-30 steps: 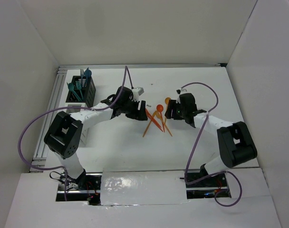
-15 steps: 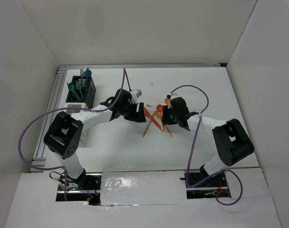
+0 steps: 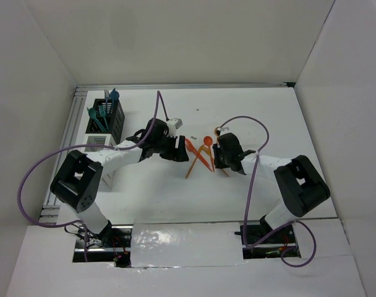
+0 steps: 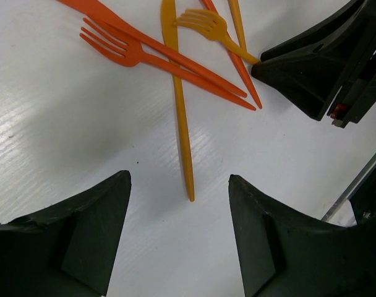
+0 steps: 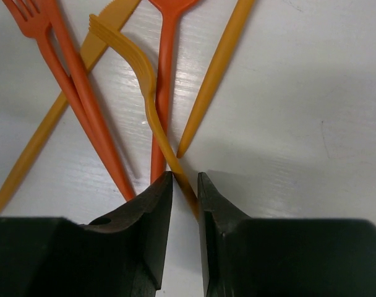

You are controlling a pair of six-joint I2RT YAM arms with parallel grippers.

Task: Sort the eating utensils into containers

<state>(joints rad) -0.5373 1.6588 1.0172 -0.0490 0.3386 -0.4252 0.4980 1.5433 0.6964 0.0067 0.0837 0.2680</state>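
Several orange and yellow-orange utensils lie crossed on the white table [image 3: 200, 154]. In the right wrist view a yellow-orange fork [image 5: 135, 55] curves down between the fingers of my right gripper [image 5: 185, 176], which is closing on its handle; the fork still rests on the table. Beside it lie an orange fork [image 5: 42, 31], an orange spoon handle [image 5: 166, 74] and a yellow knife [image 5: 52, 124]. My left gripper [image 4: 179, 179] stands open just short of the tip of the yellow knife [image 4: 179, 105], holding nothing. The containers, a black mesh bin [image 3: 115, 120] and a white one [image 3: 98, 141], stand at far left.
Teal utensils [image 3: 101, 111] stick up out of the black mesh bin. A metal rail frame [image 3: 64, 148] runs along the left table edge. The right gripper's black body [image 4: 318, 68] shows close across the pile in the left wrist view. Purple cables loop over both arms.
My right gripper has slid left into the pile and its jaws are closing in on the yellow-orange fork's handle. The left gripper has shifted slightly and stays open.
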